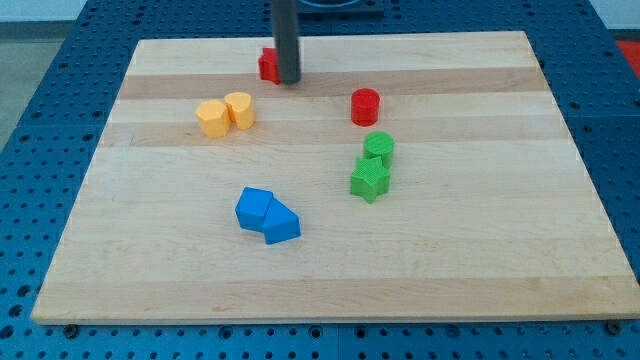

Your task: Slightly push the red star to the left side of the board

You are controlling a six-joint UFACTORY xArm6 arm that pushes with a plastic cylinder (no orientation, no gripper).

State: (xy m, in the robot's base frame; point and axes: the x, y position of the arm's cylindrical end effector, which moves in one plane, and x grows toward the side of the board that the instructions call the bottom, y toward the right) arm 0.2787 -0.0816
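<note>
The wooden board (330, 270) carries two blue blocks (266, 215) near the middle, a green cylinder (379, 147) touching a green star (369, 180), and two yellow blocks (225, 113) toward the view's upper left. The red cylinder (365, 105) sits apart, while the red star (268, 65) lies near the top edge, partly hidden by the rod. My tip (288, 81), a bare rod with no fingers to open or close, rests against the star's right side, so a short, level nudge toward the view's left should do, stopping early.

On the board (330, 270): 2 red blocks (365, 106), 2 yellow blocks (226, 113), 2 green blocks (373, 165), 2 blue blocks (266, 216) — 8 blocks total, 1 rod.
</note>
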